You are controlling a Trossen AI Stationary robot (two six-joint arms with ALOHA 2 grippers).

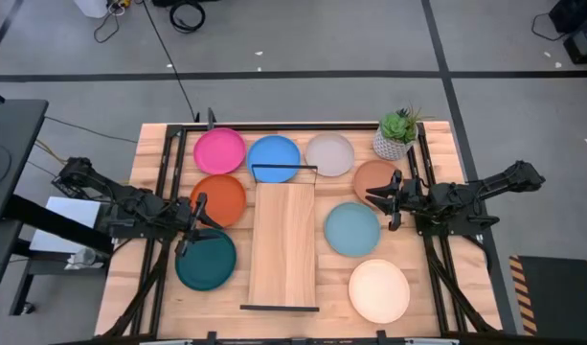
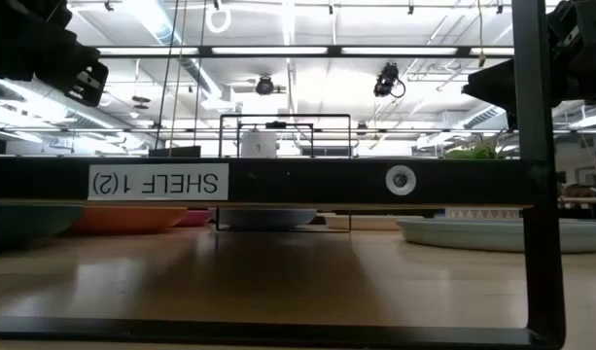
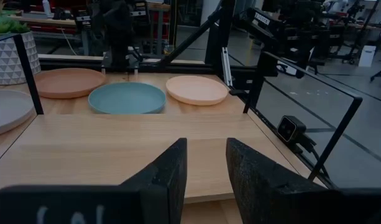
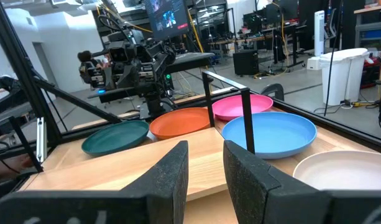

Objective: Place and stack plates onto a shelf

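Eight plates (image 1: 219, 151) ring one shelf (image 1: 283, 244); left pincer (image 1: 191, 233) and right pincer (image 1: 386, 198) slightly apart.

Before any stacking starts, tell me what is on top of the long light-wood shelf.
Nothing lies on the long light-wood shelf: its plank is bare between the black end rails. All eight round plates sit on the slatted tabletop around it.

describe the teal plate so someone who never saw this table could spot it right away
Start at the long light-wood shelf plank in the middle of the slatted wooden table. On its left side, nearest the front rail, lies the round matte teal plate, just below the orange plate. It is the darkest plate there, far deeper than the light blue plate opposite.
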